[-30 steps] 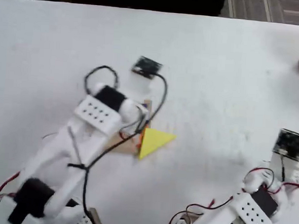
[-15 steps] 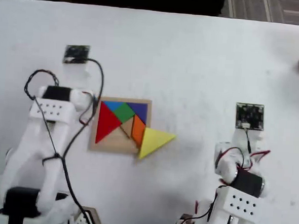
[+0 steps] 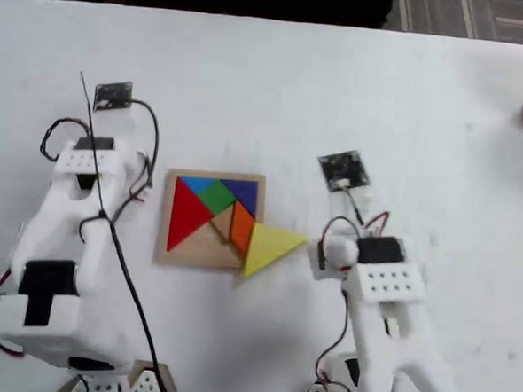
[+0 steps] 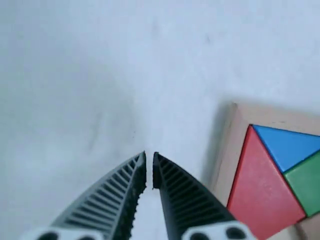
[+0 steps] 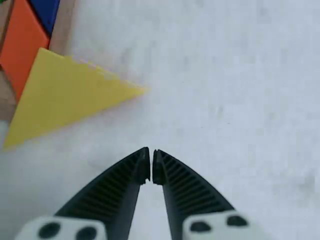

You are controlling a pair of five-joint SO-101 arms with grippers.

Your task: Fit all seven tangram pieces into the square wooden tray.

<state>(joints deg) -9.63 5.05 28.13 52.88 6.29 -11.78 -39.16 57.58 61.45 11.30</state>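
**A:** Where's the yellow triangle?

**B:** Lying across the tray's corner, mostly outside it. The right gripper is just beside it, fingers closed and empty. The left gripper, also closed, is beside the tray's opposite edge.

**A:** Best approach?

**B:** Probably open up, pinch the triangle, and turn it into the gap.

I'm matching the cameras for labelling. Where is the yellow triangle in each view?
High view: yellow triangle overlaps the wooden tray's lower right corner, tip pointing right.
Left wrist view: faces the tray's opposite side, at the red triangle.
Right wrist view: it lies ahead of the shut right hand, beside the orange piece.
Shared landmark: the wooden tray.
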